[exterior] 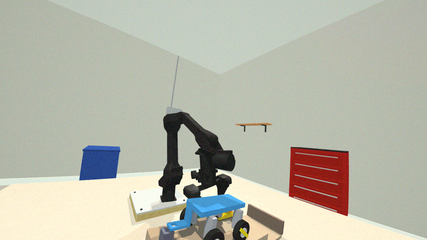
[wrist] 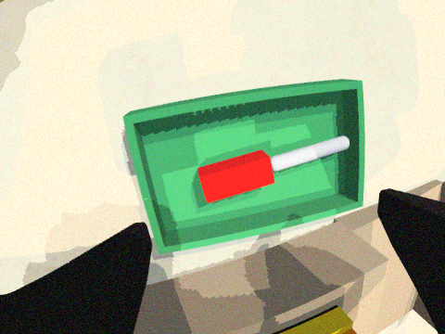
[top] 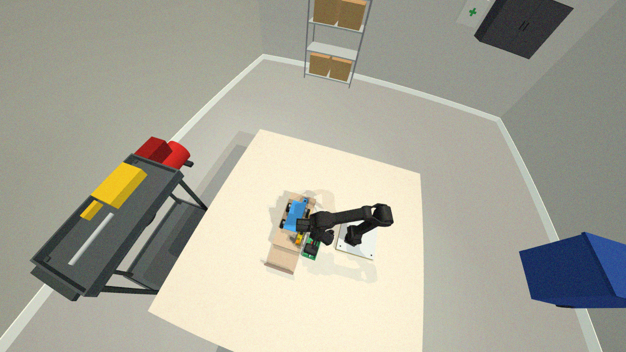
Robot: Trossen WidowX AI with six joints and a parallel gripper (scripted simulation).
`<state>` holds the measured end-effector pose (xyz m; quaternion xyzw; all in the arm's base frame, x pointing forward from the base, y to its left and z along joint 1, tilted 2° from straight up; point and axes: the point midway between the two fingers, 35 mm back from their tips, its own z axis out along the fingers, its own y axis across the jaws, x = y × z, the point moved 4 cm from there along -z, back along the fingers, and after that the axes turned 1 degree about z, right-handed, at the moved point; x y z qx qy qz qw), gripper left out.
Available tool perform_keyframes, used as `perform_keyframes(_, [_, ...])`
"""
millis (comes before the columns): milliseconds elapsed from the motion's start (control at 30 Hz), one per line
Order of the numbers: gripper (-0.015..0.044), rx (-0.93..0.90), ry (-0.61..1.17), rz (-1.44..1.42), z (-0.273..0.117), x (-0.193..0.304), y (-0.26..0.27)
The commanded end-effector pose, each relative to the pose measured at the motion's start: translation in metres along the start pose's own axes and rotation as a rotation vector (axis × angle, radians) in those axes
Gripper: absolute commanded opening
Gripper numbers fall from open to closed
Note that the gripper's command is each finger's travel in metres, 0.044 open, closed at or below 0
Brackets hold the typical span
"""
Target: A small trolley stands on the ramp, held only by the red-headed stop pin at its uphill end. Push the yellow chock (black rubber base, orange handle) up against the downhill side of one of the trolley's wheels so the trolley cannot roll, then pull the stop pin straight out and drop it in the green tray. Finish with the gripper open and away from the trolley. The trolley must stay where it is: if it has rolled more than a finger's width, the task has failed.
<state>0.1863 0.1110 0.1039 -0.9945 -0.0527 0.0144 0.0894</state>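
The stop pin (wrist: 236, 177), with a red head and pale shaft, lies flat inside the green tray (wrist: 246, 90) (top: 311, 258). My gripper (wrist: 267, 221) is wide open with nothing between its fingers, just above the tray. The blue trolley (top: 295, 215) (exterior: 218, 204) stands on the ramp (top: 283, 258) (exterior: 265, 228); no pin shows in its uphill tab. The yellow chock (top: 299, 238) (exterior: 226, 215) sits on the ramp at the trolley's downhill end, on the side near the arm. Its edge also shows at the bottom of the wrist view. Whether it touches the wheel is hidden.
The ramp has an end board (exterior: 265, 219) at its downhill end. The arm's white base plate (top: 365, 249) (exterior: 155, 197) is beside the tray. The forearm passes over the space between base and trolley, with the wrist close to the trolley's near side.
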Motion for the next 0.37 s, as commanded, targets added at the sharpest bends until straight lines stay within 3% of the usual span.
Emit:
perform_keyframes(0, [0.044,0.003,-0.001,-0.003,-0.009,0.0,-0.002])
perform_keyframes(333, [0.044,0.003,-0.001,-0.004,-0.048,-0.002,-0.008])
